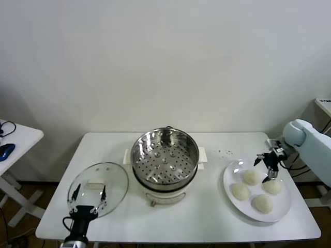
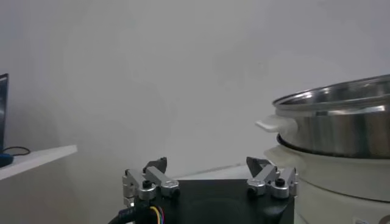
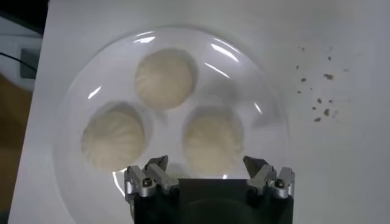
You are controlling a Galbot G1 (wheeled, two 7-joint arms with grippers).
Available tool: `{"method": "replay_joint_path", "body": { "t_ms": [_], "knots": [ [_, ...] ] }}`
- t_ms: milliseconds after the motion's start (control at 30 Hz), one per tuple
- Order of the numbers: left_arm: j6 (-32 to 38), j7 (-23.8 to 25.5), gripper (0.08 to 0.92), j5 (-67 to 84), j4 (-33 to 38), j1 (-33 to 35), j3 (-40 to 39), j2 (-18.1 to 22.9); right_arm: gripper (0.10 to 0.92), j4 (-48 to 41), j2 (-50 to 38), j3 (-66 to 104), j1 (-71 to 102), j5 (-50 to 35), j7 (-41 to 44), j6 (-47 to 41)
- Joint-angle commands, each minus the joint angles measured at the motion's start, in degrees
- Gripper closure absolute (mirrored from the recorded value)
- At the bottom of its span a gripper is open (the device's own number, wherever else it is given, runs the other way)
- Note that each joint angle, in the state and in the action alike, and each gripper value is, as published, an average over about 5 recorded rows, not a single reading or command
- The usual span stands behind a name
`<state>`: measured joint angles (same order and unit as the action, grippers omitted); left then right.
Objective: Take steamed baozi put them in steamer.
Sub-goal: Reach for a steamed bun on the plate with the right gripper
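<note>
A white table (image 1: 207, 217) holds everything. In its middle sits the steamer (image 1: 164, 157), a shiny steel pot on a white base, its holed tray bare and uncovered. To the robot's left of it, near the front edge, lies a round glass lid (image 1: 98, 187) with a white handle, flat on the table and apart from the pot.

On the robot's right is a flat white plate (image 1: 282, 209) carrying four buns (image 1: 251, 176), set close together, all still on the plate and well apart from the steamer. Between plate and pot the table is scattered with a few dark crumbs (image 1: 225, 152); nothing else lies in that stretch.

The right gripper (image 1: 268, 171) hangs just above the plate's far side, over the buns, its fingers spread wide and holding nothing. From its wrist, three buns (image 3: 164, 78) show below the spread fingers, one sitting nearly between them.

The left gripper (image 1: 88, 195) hovers well raised at the front of the table over the near edge of the lid, fingers likewise spread and empty. Its wrist camera looks across at the steamer's side (image 2: 341, 131) and one white side handle (image 2: 274, 125).

Off to the robot's left stands a second small white table (image 1: 20, 137) with a blue object (image 1: 5, 151) and a dark cable on it.
</note>
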<state>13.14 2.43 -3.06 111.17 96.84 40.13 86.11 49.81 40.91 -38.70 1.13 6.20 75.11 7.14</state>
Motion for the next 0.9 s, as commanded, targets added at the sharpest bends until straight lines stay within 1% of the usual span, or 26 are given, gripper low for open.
{"method": "replay_joint_path", "body": {
  "t_ms": [33,267,900],
  "knots": [
    [-0.17,0.13,0.177,-0.09,-0.07,0.1,-0.03,0.08,0.203,-3.79,3.3,-0.95,0.51,2.06,-3.22,1.16],
    [0.06,0.18,0.177,-0.03,-0.25,0.34,0.1,0.11,0.203,-4.3,4.08,-0.52,1.34,2.29,-5.03,1.37],
    [0.33,0.13,0.177,0.23,-0.4,0.52,0.35,0.1,0.203,-4.68,4.85,-0.31,1.68,4.14,-4.23,1.33]
  ]
}}
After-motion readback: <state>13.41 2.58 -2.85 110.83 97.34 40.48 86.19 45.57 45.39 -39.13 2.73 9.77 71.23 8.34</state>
